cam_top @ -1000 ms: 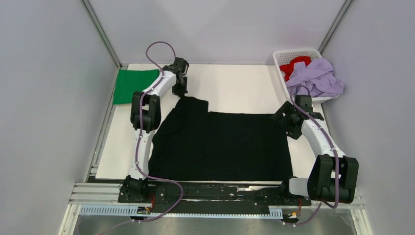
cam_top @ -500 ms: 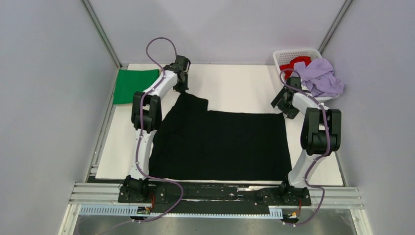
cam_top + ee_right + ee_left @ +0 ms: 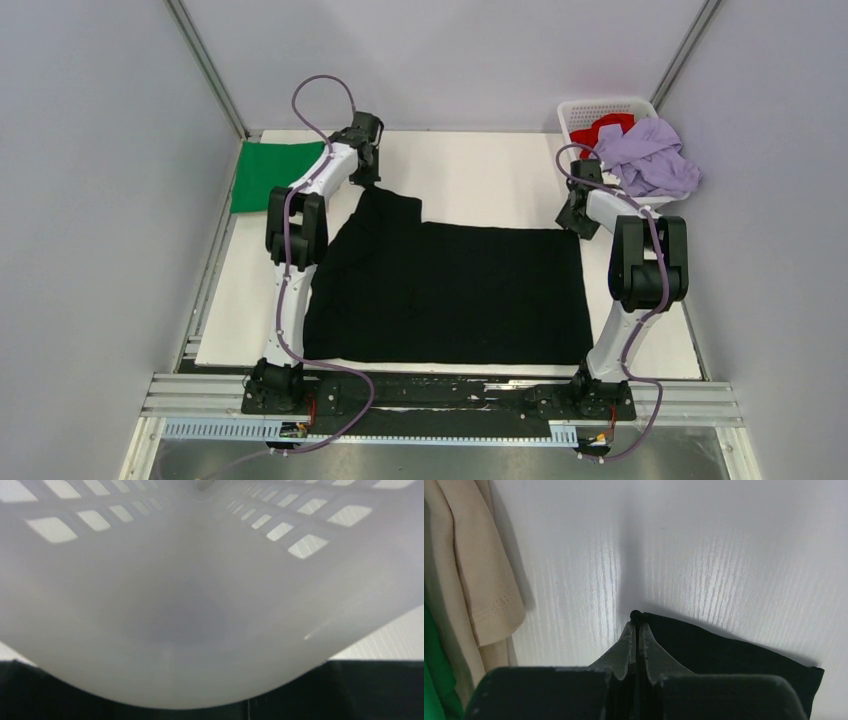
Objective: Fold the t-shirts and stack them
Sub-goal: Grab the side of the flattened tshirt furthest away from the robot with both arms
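A large black t-shirt [image 3: 450, 290] lies spread across the white table. My left gripper [image 3: 368, 182] is shut on its far left corner, and the left wrist view shows that black cloth [image 3: 724, 655] pinched between the fingertips [image 3: 636, 617]. My right gripper [image 3: 576, 225] hangs at the shirt's far right corner, beside the basket. Its wrist view is filled by the basket wall [image 3: 200, 580], so its jaws are hidden. A folded green tee [image 3: 268, 172] lies at the far left, with a tan tee [image 3: 479, 570] next to it.
The white lattice basket [image 3: 600, 108] stands at the far right corner, holding a red tee [image 3: 603, 130] and a lilac tee [image 3: 650, 160] that spills over its rim. Grey walls close in both sides. The arm bases sit on a rail along the near edge.
My right arm has swung from the shirt's right edge to the back, up against the basket, with its elbow raised. The left gripper keeps its hold and has shifted slightly back.
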Robot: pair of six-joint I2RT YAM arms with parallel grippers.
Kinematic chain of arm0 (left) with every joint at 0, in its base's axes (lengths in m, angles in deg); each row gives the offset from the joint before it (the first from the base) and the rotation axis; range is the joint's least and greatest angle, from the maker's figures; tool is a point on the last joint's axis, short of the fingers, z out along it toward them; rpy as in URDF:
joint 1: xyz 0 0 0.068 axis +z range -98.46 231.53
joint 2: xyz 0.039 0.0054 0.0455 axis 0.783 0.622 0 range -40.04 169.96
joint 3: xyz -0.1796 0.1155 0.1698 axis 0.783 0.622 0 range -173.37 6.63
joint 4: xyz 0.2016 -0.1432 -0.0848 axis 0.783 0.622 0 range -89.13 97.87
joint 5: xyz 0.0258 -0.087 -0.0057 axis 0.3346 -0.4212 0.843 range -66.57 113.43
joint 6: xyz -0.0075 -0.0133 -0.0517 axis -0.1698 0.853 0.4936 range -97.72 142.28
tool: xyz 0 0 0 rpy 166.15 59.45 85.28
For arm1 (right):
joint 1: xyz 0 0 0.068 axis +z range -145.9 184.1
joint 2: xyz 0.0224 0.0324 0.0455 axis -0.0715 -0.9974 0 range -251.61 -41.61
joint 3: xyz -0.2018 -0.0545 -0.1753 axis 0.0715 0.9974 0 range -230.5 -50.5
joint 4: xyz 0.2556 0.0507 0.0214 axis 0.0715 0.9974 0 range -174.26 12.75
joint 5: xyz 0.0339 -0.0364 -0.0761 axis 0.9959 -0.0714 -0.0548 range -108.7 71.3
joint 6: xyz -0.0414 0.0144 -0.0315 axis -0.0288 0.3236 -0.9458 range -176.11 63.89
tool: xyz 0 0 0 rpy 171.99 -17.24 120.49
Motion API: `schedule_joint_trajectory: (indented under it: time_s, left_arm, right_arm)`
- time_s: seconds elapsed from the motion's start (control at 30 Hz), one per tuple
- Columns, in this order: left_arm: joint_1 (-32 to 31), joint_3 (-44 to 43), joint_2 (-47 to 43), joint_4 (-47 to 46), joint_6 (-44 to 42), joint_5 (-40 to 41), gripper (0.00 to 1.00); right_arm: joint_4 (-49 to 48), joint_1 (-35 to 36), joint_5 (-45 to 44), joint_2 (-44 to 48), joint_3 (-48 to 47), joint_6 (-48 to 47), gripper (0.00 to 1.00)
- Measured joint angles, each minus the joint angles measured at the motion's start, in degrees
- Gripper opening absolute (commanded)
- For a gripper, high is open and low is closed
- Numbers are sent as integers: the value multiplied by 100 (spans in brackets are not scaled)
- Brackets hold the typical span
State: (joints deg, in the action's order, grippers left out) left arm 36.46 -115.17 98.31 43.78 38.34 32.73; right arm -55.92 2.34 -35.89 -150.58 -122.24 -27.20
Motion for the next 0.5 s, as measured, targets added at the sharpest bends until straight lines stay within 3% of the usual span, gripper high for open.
schedule_joint_trajectory:
  time_s: [0.23,0.37,0.5]
  left_arm:
    - [11,35,-15,-98,-39,-136,0]
    - [11,114,-85,-168,-63,-240,0]
    - [11,116,-166,-210,-116,-345,0]
  right_arm:
    - [-205,50,-9,133,278,-142,33]
    - [-208,76,-28,138,282,-262,11]
    - [-199,133,-61,138,256,-413,2]
